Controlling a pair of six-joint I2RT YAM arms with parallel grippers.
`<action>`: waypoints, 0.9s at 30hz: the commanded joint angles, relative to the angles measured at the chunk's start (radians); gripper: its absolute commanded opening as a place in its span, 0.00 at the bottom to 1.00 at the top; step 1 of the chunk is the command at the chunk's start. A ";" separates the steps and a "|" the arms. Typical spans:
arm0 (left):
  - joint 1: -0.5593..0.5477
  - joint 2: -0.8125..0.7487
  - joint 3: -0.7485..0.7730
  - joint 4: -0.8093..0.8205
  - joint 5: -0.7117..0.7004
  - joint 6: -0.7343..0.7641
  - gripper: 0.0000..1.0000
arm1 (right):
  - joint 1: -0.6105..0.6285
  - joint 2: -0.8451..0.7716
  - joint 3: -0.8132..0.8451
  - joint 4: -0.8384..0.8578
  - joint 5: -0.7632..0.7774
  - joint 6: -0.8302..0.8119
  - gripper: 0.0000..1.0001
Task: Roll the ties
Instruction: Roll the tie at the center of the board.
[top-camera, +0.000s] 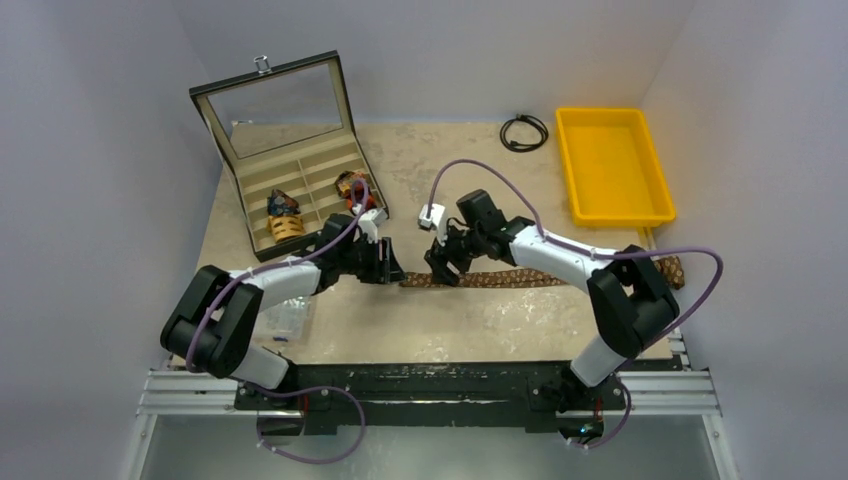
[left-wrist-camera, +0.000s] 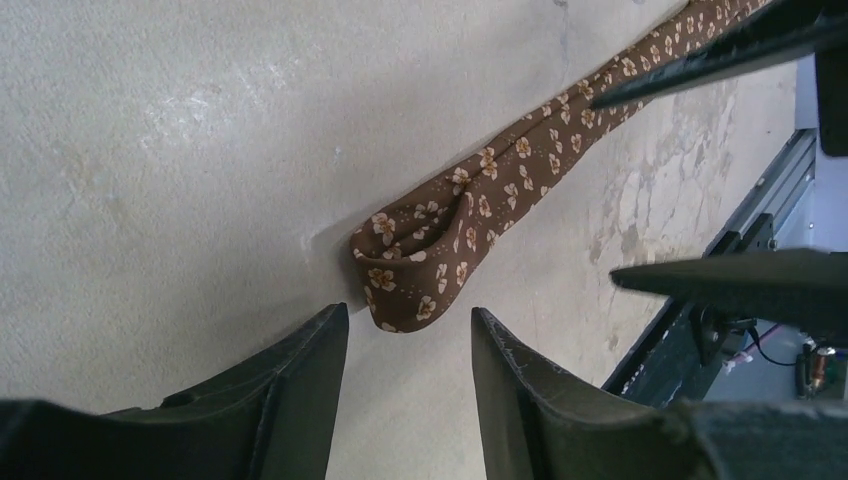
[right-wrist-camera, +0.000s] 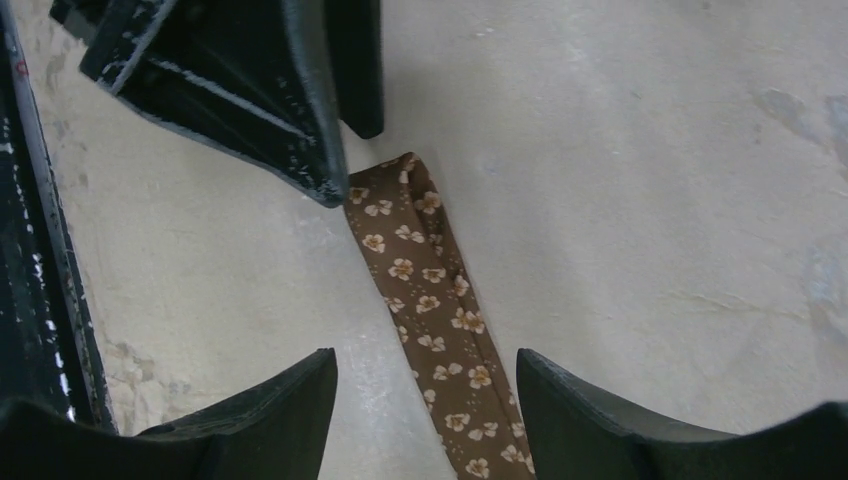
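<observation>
Both the left gripper (left-wrist-camera: 410, 318) and the right gripper (right-wrist-camera: 427, 362) stand apart and empty at the folded end of the brown floral tie (left-wrist-camera: 455, 235), toward the near edge of the bench (top-camera: 480, 325). Likely risks: the crowded fingers collide, or a poor pinch drags the fabric flat.

Both arms wore white link shells between bulky black joint housings, the left arm (top-camera: 285, 283) matching the right arm (top-camera: 560, 258). A lilac cable (top-camera: 700, 262) ran along each one, looping loosely off the links and trailing below the bases at the near edge. A small white camera block (top-camera: 431, 214) sat on each wrist. The left tool (left-wrist-camera: 410, 315) and right tool (right-wrist-camera: 425, 358) were matte black, with broad tapered fingers (left-wrist-camera: 520, 380) marked by pale scuffs and fine scratches along their edges.
</observation>
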 joint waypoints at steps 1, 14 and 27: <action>0.022 0.009 0.018 0.068 -0.003 -0.081 0.47 | 0.063 0.029 -0.026 0.077 0.073 -0.064 0.68; 0.032 0.002 -0.013 0.055 -0.030 -0.107 0.45 | 0.091 0.168 0.060 0.022 0.190 -0.139 0.56; 0.035 0.023 -0.009 0.071 -0.027 -0.105 0.43 | 0.097 0.106 0.092 -0.025 0.117 -0.107 0.76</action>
